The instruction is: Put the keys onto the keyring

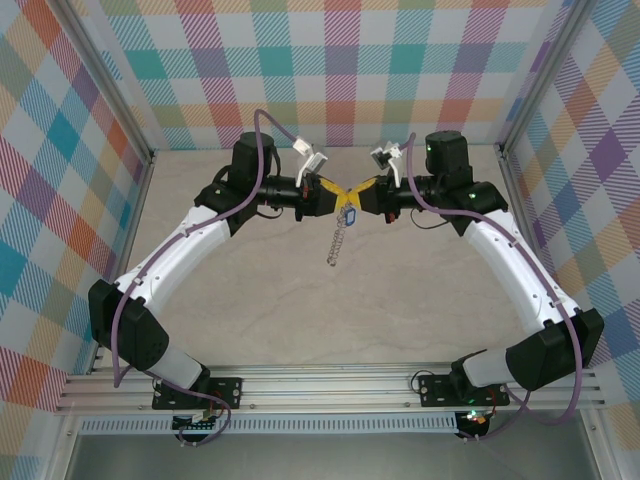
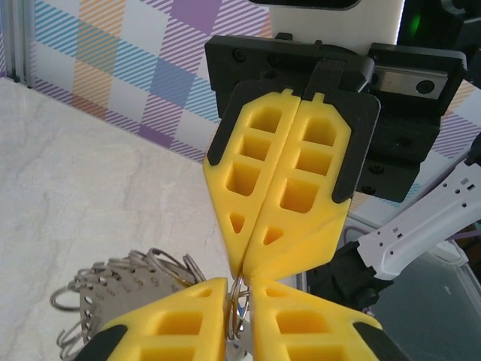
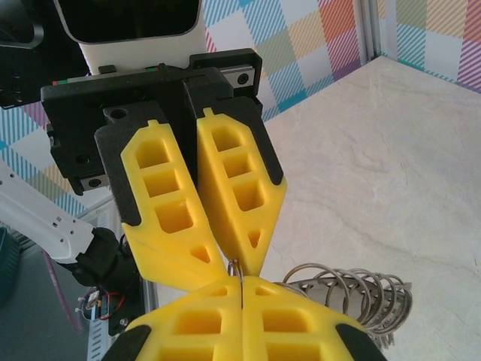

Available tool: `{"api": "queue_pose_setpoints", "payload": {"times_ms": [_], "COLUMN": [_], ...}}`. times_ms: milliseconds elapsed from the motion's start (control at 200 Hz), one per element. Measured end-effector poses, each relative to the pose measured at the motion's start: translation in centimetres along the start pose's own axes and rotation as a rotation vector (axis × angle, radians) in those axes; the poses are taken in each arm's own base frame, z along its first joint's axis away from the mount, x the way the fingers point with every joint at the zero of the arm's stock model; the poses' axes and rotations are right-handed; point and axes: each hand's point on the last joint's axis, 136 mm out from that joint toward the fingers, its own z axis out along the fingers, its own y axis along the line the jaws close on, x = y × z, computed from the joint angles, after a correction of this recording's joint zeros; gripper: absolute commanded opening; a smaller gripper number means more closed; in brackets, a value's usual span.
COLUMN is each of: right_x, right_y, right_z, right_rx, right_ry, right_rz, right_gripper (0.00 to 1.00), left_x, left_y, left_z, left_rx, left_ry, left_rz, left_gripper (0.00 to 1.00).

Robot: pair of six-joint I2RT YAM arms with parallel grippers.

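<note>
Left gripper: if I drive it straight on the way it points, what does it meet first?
The right gripper: its shut fingertips sit nose to nose with the left gripper, and only a thin wire loop of the keyring seems to lie between them. There looks to be almost no gap.

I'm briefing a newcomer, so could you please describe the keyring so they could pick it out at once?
Above the middle of the table, the left hand and right hand meet fingertip to fingertip. The keyring hangs below that meeting point. Unlike the small blue tag beside it, it is grey metal fringed with wire loops.
</note>
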Motion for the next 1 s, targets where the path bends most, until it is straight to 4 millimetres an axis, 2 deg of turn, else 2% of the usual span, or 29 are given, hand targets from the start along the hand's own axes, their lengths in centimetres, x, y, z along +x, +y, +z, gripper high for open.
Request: {"api": "queue_pose_setpoints", "payload": {"times_ms": [125,415,460,520,600,700,760,890,1000], "right_x": [0.0,-0.2,-0.3,-0.3,-0.4,-0.5,-0.5,-0.2,0.8], "right_y": [-0.2,-0.7,-0.8,-1.3,-1.4,-1.1,-1.0,-0.8,-1.1], "right_z": [-0.1,-0.3,-0.4,-0.4,-0.3,-1.0,-2.2,-4.7,-5.7], "right_rx": [0.002,0.013,0.019,0.031,0.029,0.043,0.072,0.166,0.239], "right_ry": [-0.003,-0.016,-0.021,-0.027,-0.043,-0.076,-0.110,-0.201,-0.258], "right_rz": [0.013,0.043,0.047,0.064,0.069,0.073,0.077,0.076,0.090], "right_gripper": [0.00,0.00,0.12,0.35,0.50,0.54,0.55,0.56,0.56], "left_x": [0.1,-0.2,-0.2,-0.2,0.3,1.0,0.8,-0.4,-1.7], "left_y": [0.0,0.2,0.4,0.8,1.3,2.1,2.4,2.4,1.7], "left_z": [0.3,0.9,1.1,1.3,1.8,2.3,2.3,2.0,1.3], "left_rx": [0.010,0.013,0.003,-0.015,-0.044,-0.081,-0.097,-0.113,-0.115], "left_ry": [0.001,-0.016,-0.028,-0.048,-0.063,-0.070,-0.084,-0.128,-0.176], "left_rz": [0.002,-0.010,-0.015,-0.026,-0.054,-0.102,-0.117,-0.127,-0.121], "left_gripper": [0.00,0.00,0.00,0.00,0.00,0.00,0.00,0.00,0.00]}}
